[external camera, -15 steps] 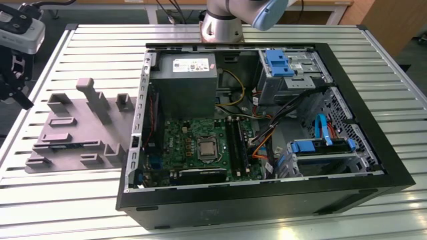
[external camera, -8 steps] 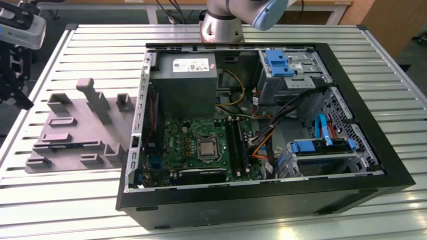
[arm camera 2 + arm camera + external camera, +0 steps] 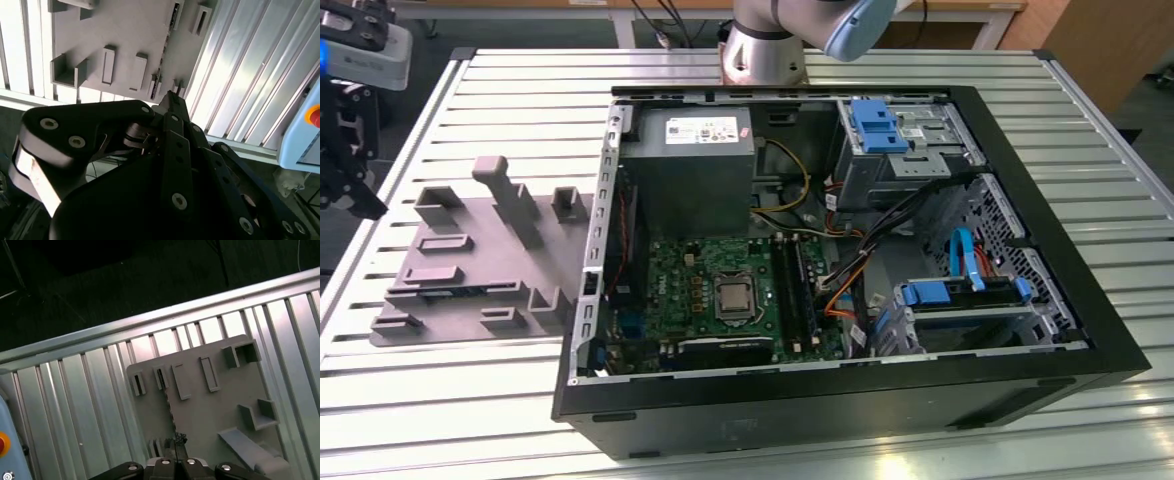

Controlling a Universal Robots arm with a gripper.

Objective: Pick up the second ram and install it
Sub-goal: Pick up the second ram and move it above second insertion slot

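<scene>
The arm (image 3: pixel 767 40) reaches out to the exterior view's left, past the edge of the slatted surface (image 3: pixel 494 100). Its hand (image 3: pixel 171 98) hangs high and tilts down toward the grey fixture plate (image 3: pixel 480 250). The fingers look pressed together and carry nothing. The second ram (image 3: pixel 460 291) stands on edge in a slot of the plate, beside the open computer case (image 3: pixel 1067 290) and apart from the hand.

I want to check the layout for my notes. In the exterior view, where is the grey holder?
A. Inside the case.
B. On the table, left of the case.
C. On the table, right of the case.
B: the holder lies on the table, outside the case, at the exterior view's left of it.
</scene>
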